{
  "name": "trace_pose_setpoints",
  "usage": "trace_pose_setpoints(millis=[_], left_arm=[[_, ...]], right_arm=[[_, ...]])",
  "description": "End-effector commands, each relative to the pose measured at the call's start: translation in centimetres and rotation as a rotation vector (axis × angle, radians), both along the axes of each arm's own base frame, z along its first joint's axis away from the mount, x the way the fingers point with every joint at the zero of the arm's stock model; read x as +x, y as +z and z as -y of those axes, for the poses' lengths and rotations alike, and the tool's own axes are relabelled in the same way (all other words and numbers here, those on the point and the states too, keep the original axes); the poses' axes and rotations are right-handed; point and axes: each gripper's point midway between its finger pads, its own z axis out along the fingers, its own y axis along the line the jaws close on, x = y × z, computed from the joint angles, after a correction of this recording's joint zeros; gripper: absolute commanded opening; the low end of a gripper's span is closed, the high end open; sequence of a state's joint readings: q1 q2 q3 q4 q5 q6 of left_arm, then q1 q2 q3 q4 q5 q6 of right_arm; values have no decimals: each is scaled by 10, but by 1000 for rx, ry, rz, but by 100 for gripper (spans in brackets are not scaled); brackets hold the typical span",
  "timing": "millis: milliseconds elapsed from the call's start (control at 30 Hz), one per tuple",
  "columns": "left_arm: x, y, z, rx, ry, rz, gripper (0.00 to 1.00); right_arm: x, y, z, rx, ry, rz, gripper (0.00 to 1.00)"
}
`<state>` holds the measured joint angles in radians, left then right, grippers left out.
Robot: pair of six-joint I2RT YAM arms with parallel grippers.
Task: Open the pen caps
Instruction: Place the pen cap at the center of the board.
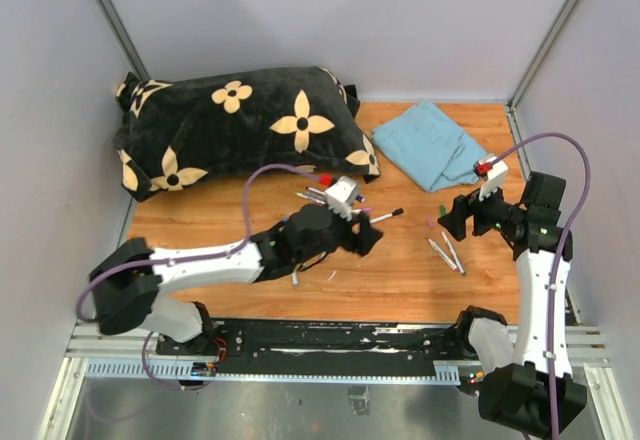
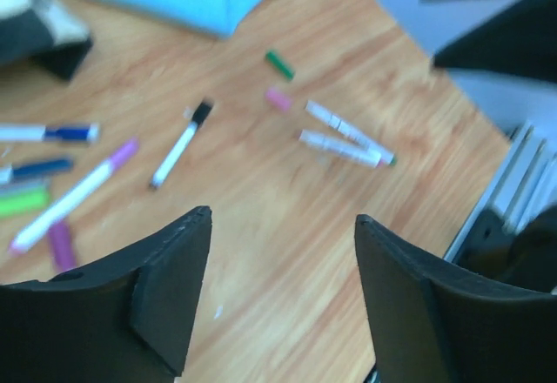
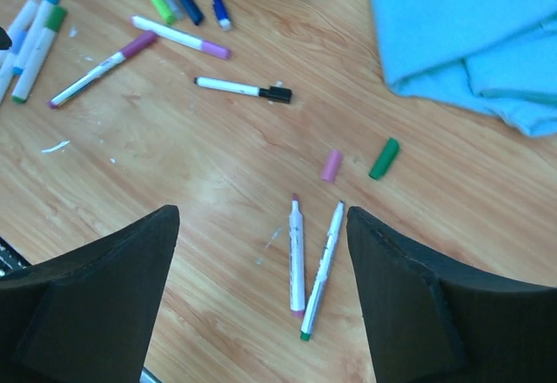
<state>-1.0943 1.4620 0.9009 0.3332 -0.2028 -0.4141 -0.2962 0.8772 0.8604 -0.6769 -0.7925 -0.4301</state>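
Left gripper (image 2: 283, 218) and right gripper (image 3: 262, 211) stood apart and empty, green cap (image 3: 384, 158) and pink cap (image 3: 331, 165) lay loose right of centre, so I judged it between pens: next, both must grasp the black-capped pen (image 3: 235, 88), upper centre.

Green cap (image 3: 383, 158), pink cap (image 3: 331, 164), blue cloth (image 3: 461, 26), black-and-cream pillow (image 1: 235, 130)

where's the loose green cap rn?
Right wrist view: the green cap lies loose right of centre, beside the pink cap, between the blue cloth and two uncapped pens.
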Motion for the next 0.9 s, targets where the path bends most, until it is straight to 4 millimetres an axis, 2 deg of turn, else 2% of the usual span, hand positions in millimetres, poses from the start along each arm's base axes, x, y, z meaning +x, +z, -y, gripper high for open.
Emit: trace_pose_setpoints(millis=[0,133,233,300,433,567,767,867], left_arm=[[-22,2,-60,-33,-9,162,77],[-40,-4,-112,-100,35,233,98],[-50,-6,-134,-151,46,259,99],[-56,-10,-142,-174,42,261,99],[-65,-20,-148,-209,20,239,99],[-69,-27,-149,-261,13,224,99],[-63,-35,-143,-257,33,200,99],[-61,-37,-142,-253,47,184,99]], right_arm=[[-19,10,-30,54,217,129,81],[-30,16,-47,52,358,267,91],[-42,14,-61,46,483,376,99],[-51,14,-69,17,561,451,98],[-54,17,-76,-20,634,542,98],[-45,15,-77,-83,700,575,98],[-24,-23,-85,-349,951,435,98],[-7,-37,-91,-407,1007,385,98]])
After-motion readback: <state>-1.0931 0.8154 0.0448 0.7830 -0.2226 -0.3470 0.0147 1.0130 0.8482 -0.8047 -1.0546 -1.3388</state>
